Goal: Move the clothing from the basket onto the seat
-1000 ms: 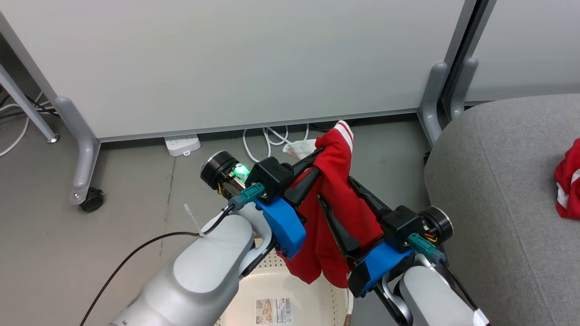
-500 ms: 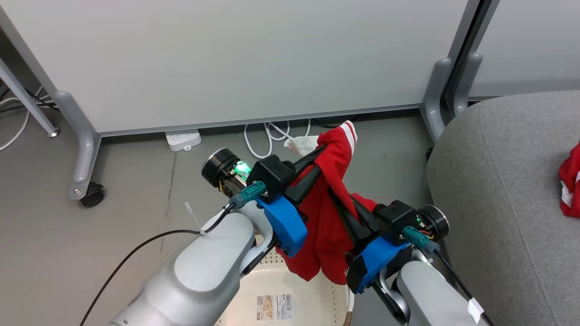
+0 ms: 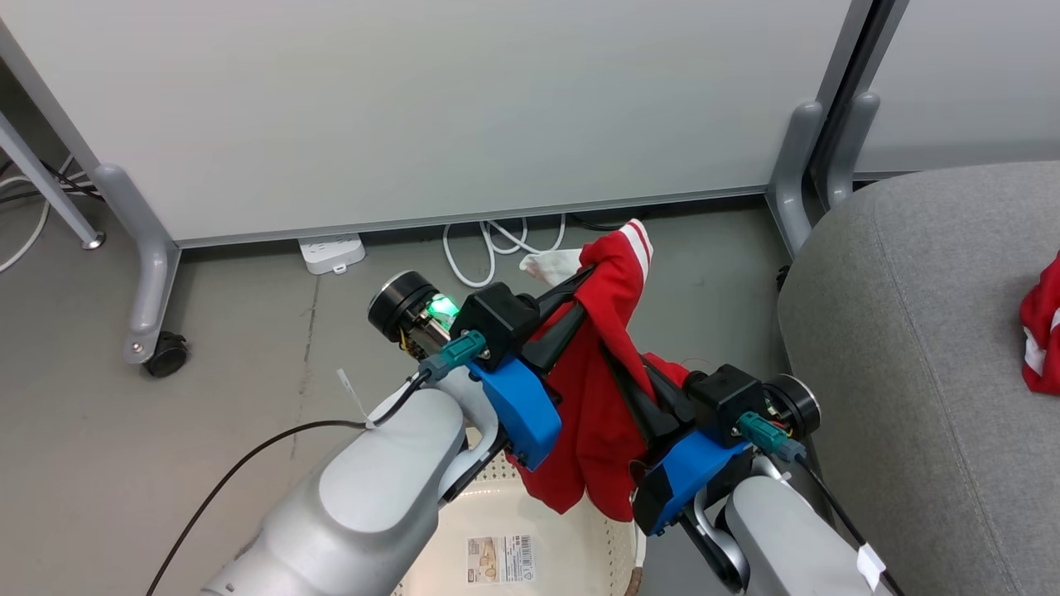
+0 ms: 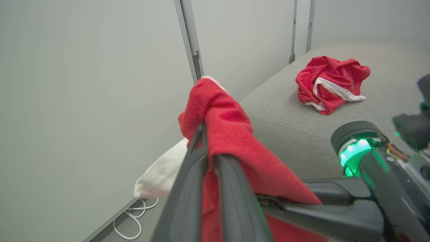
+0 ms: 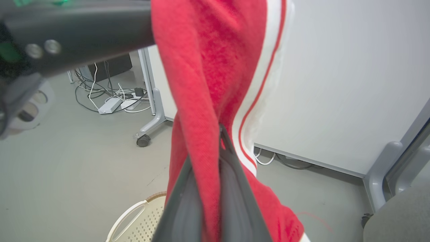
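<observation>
Left gripper [image 4: 209, 148] and right gripper [image 5: 211, 151] each pinch the same bright red soft fabric garment with white stripes [image 3: 609, 389], held above the oval cream-white perforated plastic basket [image 3: 619, 542], beside the large grey fabric-upholstered seat [image 3: 911, 331]. A second red garment [image 4: 327, 82] lies on that seat. Risks: the hanging tail may snag the seat edge during transfer; a shallow pinch could drop the cloth onto the grey floor [image 3: 207, 397]

Power strip [image 3: 331, 252], white cables [image 3: 495, 248] beneath partition [image 3: 431, 108]
</observation>
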Motion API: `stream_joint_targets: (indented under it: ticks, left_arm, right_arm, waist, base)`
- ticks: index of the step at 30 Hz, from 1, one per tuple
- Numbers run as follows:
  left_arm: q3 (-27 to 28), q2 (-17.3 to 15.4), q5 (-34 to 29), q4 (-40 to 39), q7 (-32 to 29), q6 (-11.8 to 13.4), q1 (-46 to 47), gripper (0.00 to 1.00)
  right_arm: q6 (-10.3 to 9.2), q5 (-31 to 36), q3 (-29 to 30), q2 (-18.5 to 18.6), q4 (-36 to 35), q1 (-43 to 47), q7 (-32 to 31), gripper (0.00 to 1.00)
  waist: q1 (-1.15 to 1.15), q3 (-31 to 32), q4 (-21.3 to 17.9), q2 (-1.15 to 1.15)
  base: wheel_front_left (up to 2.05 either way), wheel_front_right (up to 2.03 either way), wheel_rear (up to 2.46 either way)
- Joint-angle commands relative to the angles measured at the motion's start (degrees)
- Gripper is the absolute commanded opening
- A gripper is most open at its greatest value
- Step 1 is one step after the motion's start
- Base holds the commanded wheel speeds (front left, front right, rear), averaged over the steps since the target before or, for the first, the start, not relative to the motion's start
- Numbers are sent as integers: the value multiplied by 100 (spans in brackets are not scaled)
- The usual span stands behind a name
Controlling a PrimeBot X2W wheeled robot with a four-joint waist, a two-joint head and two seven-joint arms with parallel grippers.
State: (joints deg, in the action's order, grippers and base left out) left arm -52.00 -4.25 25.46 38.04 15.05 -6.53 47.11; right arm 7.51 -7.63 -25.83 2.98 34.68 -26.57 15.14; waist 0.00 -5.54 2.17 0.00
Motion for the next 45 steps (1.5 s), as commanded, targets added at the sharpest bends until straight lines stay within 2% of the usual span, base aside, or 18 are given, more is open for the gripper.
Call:
stream_joint_targets:
  ticks: [1,2,12,22,45]
  left_arm:
    - [28,6,-29,21,19,-7,25,26]
    - [31,7,-41,23,19,0,40,100]
    - [55,-23,-145,62,18,39,23,100]
    - [77,-65,-201,-8,18,65,39,100]
    - [9,-123,-326,-424,18,36,-71,100]
  right_arm:
    - [-4,-17,5,-18,-30,-101,0,0]
    - [-4,-23,12,-18,-30,-110,0,0]
    - [-4,-58,184,-17,-118,-155,0,0]
    - [-4,-12,484,-14,-292,-203,0,0]
    - [-4,260,2351,-12,-1120,205,0,0]
  waist:
    - [0,-16,-1,0]
    - [0,-25,-1,0]
    - [0,-138,-38,0]
    - [0,-360,-288,0]
    - [0,-1088,-1680,0]
  base:
    - [0,0,0]
    - [0,0,0]
    - [0,0,0]
    - [0,0,0]
    - [0,0,0]
